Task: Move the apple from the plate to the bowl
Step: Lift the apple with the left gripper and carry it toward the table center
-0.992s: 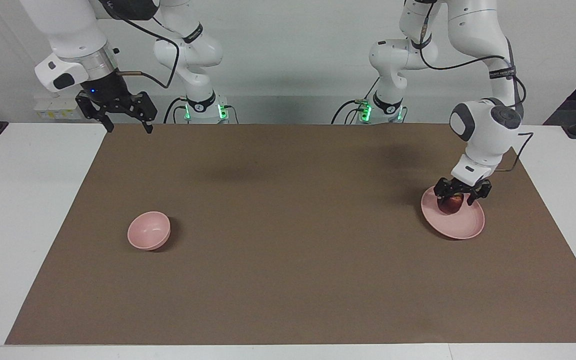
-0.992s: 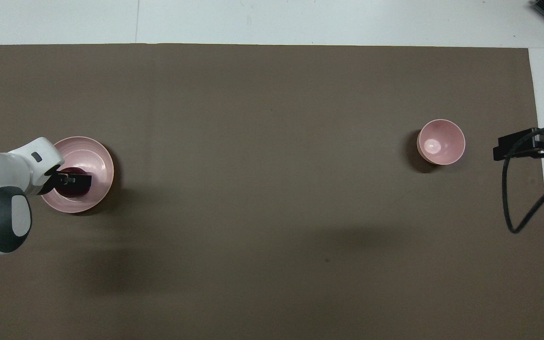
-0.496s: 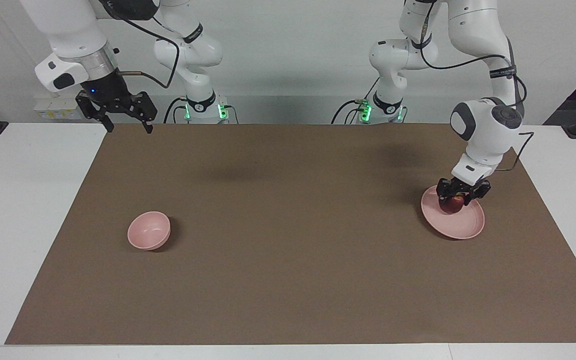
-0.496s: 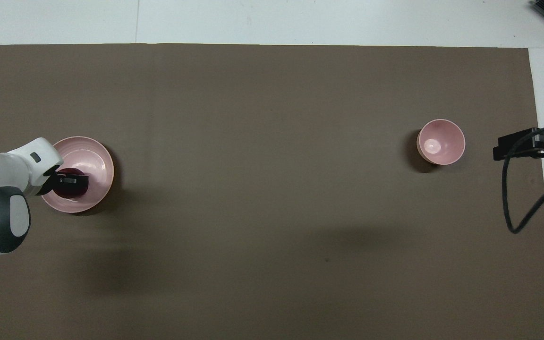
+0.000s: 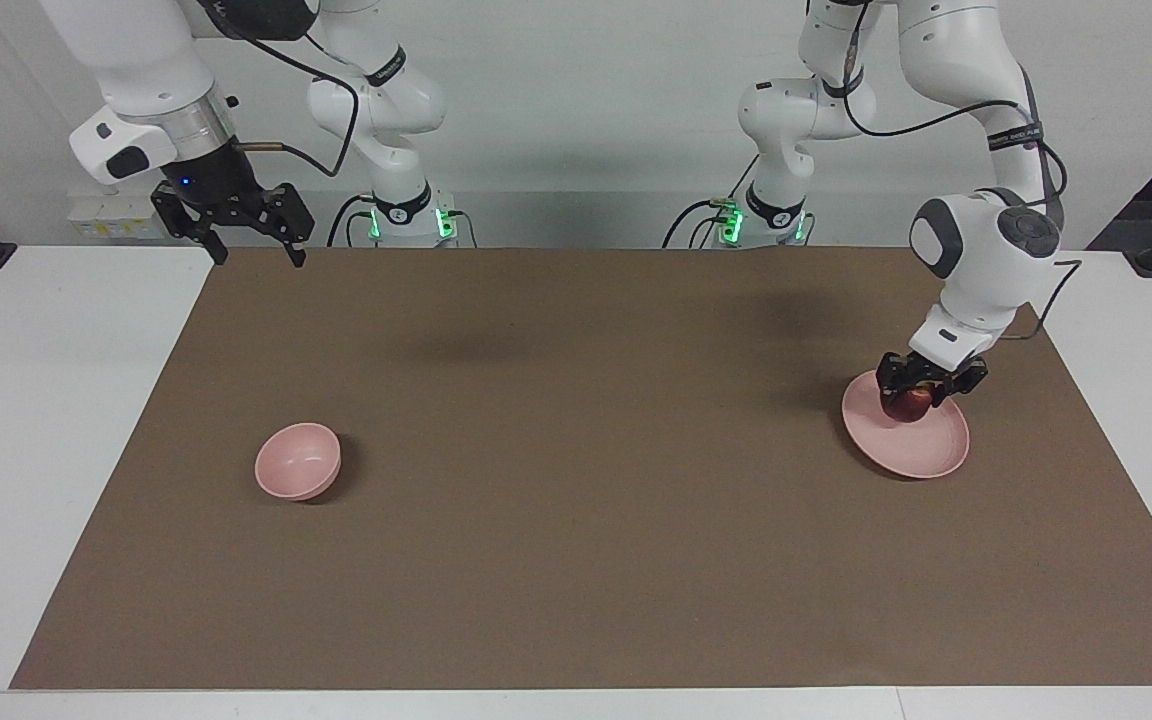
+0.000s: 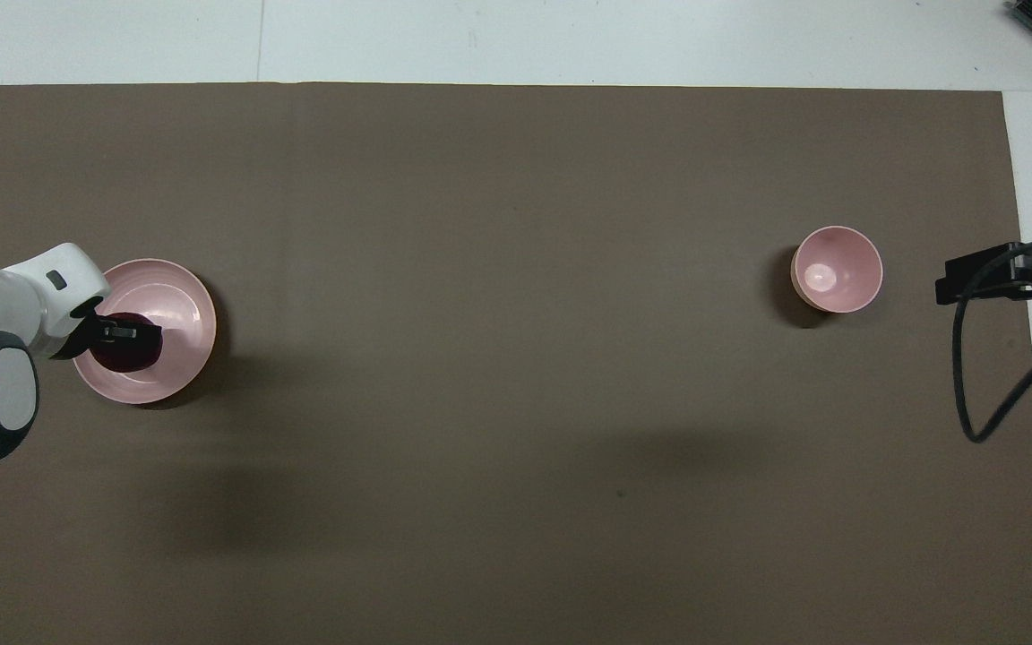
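Observation:
The dark-red apple (image 5: 908, 405) is between the fingers of my left gripper (image 5: 924, 392), which is shut on it. The apple is low over the pale-pink plate (image 5: 936, 455), at the part of the plate nearer the robots; I cannot tell whether it still touches the plate. In the overhead view the left gripper (image 6: 126, 333) covers much of the apple (image 6: 122, 356) over the plate (image 6: 177, 305). The small pink bowl (image 5: 298, 461) stands empty toward the right arm's end of the table, and shows in the overhead view too (image 6: 837, 269). My right gripper (image 5: 241, 240) waits open, high over the mat's edge.
A brown mat (image 5: 576, 520) covers the table between plate and bowl, with white table margins around it. The right arm's black wrist part and its cable (image 6: 1004, 273) hang near the bowl at the mat's edge.
The left gripper's fingers have closed in on the apple, and hand and apple have shifted slightly upward. The right arm has not moved.

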### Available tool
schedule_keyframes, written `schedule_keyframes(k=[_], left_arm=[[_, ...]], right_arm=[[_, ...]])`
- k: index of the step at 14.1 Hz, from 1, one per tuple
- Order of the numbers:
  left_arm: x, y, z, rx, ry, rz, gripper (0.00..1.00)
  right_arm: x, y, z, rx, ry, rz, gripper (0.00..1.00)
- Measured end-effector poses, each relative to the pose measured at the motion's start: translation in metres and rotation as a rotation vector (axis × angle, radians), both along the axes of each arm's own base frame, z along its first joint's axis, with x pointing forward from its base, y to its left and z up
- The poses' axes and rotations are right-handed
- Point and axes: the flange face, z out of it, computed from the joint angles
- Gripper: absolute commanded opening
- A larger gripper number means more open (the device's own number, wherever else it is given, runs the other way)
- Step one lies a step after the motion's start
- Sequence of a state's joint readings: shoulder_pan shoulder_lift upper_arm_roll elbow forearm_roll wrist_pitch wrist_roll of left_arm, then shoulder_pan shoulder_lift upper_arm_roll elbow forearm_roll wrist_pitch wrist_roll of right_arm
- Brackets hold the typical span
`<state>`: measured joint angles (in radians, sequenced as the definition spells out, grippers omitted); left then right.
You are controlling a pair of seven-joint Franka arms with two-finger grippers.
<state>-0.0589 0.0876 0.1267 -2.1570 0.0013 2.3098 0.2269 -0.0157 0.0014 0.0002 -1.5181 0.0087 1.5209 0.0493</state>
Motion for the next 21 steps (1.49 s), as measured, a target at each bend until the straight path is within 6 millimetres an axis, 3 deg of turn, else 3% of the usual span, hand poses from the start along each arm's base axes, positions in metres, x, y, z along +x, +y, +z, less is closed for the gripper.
schedule_keyframes(k=[3, 6, 13, 21], left_arm=[[0.007, -0.018, 0.023, -0.09, 0.008, 0.038, 0.0], [0.007, -0.053, 0.038, -0.197, 0.01, 0.045, 0.0], [-0.002, -0.152, 0.048, -0.562, 0.054, 0.166, 0.0], [-0.01, -0.222, 0.063, -0.925, 0.087, 0.332, 0.0]], right_arm=[[0.0, 0.0, 0.0, 0.0, 0.0, 0.0, 1.0], [0.0, 0.0, 0.0, 0.0, 0.0, 0.0, 1.0], [0.0, 0.0, 0.0, 0.0, 0.0, 0.001, 1.0], [-0.001, 0.004, -0.001, 0.0, 0.003, 0.007, 1.0]])
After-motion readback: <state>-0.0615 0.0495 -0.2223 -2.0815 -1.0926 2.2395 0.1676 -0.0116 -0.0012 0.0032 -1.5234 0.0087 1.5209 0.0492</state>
